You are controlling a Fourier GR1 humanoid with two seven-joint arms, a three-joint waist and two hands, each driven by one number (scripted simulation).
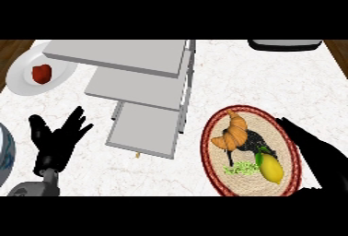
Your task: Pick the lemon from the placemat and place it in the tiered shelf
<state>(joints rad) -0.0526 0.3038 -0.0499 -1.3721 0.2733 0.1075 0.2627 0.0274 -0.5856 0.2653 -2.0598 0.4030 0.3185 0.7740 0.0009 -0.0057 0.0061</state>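
Low on the placemat (214, 159), just left of the right hand (319, 154): the lemon (272, 169), long axis slanting from upper left to lower right (leaf at the far end). Well apart from the left hand (58, 138), spread, resting past the tiered shelf (146, 124). Hard to separate the right hand's fingers (293, 132): seemingly straight, together, holding nothing, cropped at the edge.

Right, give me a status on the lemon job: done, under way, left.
Done: nothing yet; the lemon lies on the placemat, below the croissant. Under way: the right hand is at the placemat's right rim, fingers straight, not round the lemon. Left: grasp it, lift it, set it in the tiered shelf. The left hand rests open at lower left.
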